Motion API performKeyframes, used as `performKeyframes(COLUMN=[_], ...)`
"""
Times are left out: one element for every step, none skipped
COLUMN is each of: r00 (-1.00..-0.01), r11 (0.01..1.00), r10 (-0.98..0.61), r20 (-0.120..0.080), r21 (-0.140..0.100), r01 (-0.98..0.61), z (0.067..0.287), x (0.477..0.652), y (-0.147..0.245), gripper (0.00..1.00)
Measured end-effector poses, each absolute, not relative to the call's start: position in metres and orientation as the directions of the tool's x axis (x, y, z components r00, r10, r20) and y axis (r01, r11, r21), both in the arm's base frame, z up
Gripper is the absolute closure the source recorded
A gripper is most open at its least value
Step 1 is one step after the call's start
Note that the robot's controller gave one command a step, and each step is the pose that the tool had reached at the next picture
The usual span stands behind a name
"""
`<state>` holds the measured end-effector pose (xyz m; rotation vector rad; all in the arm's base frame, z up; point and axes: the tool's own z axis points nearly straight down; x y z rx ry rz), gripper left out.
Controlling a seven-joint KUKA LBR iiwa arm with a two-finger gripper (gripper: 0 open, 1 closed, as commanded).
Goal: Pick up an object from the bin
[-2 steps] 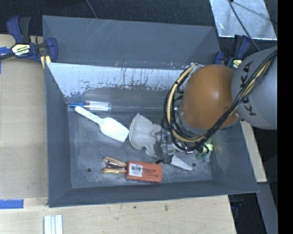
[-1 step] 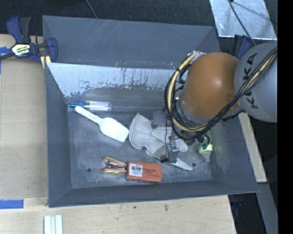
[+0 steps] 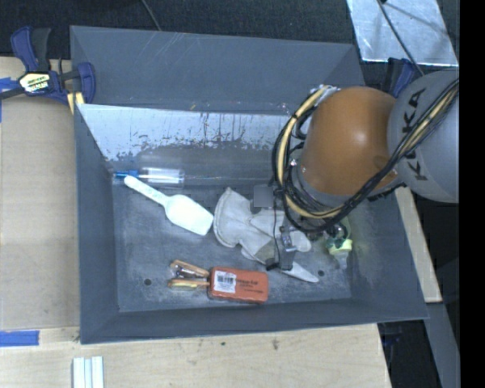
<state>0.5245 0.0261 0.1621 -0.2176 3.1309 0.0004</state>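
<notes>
In the bin [image 3: 97, 217] the arm [image 3: 347, 148] hangs over a crumpled white cloth [image 3: 234, 217] mid-floor, jaws at its right edge (released or clenched, I cannot tell), so the grasp seems in hand, needing a firm close before lifting.

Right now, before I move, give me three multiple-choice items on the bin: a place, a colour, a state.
1. Where does the orange box lie? A) low in the view B) top left corner C) far right
2. What colour is the scoop? A) blue B) white C) black
3. How does the cloth lie? A) folded flat B) rolled tight C) crumpled
Answers: 1 A, it rests near the bottom of the view; 2 B, white all over; 3 C, bunched uneven folds beside the gripper.
</notes>
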Motion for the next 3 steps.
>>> performKeyframes(r00=[-0.994, -0.987, -0.987], r11=[0.994, 0.987, 0.987], r10=[-0.106, -0.161, -0.161], r20=[-0.008, -0.021, -0.021], r21=[0.000, -0.001, -0.001], r01=[-0.106, -0.161, -0.161], z=[0.117, 0.076, 0.076], x=[0.539, 0.561, 0.561], y=[-0.007, -0.018, -0.018], gripper=[0.00, 1.00, 1.00])
